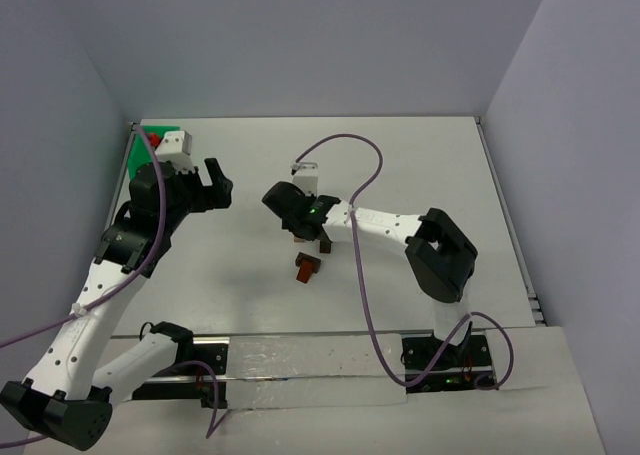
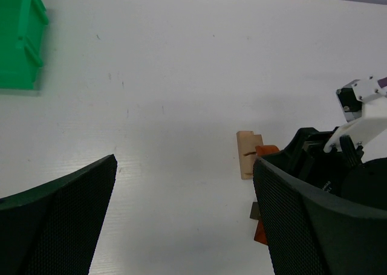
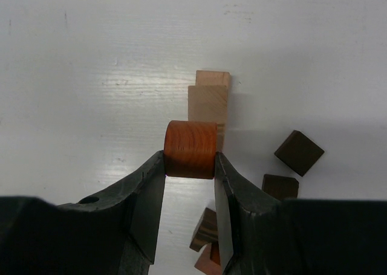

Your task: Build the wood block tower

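Right hand: we are watching the right hand [image 3: 190, 161] clamping its two fingers on a rounded reddish-brown wooden block [image 3: 190, 143], one pad pressing on each side.
Left hand: the left hand [image 2: 185, 163] is hanging with its fingers spread wide and nothing between them. It is off to the left, near the flat bright green plastic tray [image 1: 140, 155] in the far corner.
Where the blocks are: they are all sitting around the middle of the white bench [image 1: 420, 155], under and just beside the right hand. From above, that hand is hiding most of them.
Done so far: very little, we are judging. A light tan stepped wooden block [image 3: 208, 103] is lying flat on the bench as what looks like the base, and nothing is resting on it.
Left to do: the held block is waiting to go down. Two dark brown wooden cubes [image 3: 299, 152] and a loose reddish-brown wooden piece [image 1: 306, 267] are lying scattered alongside, unstacked. Nearly the whole build is ahead of us.
Held block's place: it is hovering at the near end of the tan block. Whether the two are touching, we cannot tell.
Tan block's axis: its long axis is running straight away from the right wrist camera, in line with the hand's reach, with the stepped end pointing to the far side.
Held block's facing: its smooth curved face is turning toward the wrist camera. Short cylinder or half-round, we are not able to say, so we are leaving its long axis open.
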{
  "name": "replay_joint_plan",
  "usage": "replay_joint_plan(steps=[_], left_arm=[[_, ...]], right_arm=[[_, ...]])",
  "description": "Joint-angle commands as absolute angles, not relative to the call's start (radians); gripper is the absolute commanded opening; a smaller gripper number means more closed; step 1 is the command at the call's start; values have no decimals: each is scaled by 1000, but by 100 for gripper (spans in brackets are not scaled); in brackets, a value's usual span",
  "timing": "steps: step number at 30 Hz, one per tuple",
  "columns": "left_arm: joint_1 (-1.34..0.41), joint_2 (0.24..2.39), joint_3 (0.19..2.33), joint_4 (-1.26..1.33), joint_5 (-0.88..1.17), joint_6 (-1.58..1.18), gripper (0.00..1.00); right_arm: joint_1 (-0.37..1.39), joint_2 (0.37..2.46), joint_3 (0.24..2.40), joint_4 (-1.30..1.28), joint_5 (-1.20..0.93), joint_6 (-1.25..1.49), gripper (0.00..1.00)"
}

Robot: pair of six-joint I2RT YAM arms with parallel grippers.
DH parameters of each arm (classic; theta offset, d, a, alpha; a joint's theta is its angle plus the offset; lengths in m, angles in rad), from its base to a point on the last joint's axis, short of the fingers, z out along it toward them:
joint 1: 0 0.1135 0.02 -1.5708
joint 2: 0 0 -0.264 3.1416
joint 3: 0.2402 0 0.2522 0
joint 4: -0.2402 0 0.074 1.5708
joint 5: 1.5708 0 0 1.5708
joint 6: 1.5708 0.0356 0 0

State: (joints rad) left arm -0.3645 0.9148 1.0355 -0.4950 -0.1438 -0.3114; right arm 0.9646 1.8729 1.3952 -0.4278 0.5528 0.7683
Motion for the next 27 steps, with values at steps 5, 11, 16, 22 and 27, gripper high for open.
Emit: replay_joint_plan(steps=[5, 11, 16, 22, 27], left_arm=[[-356, 910, 1086, -474, -102, -278, 99], [-356, 909, 1081, -462, -100, -276, 99], [-356, 901, 1069, -463, -97, -278, 99], [-356, 907, 1075, -462, -97, -273, 99], [-356, 907, 1070, -458, -93, -273, 99]], right_arm=[[974, 1937, 1485, -423, 589, 766, 0], [973, 1956, 1490, -425, 580, 761, 0], [969, 1956, 1489, -423, 580, 757, 3], [954, 1963, 1489, -431, 563, 760, 5], [946, 1955, 1487, -426, 552, 745, 5]])
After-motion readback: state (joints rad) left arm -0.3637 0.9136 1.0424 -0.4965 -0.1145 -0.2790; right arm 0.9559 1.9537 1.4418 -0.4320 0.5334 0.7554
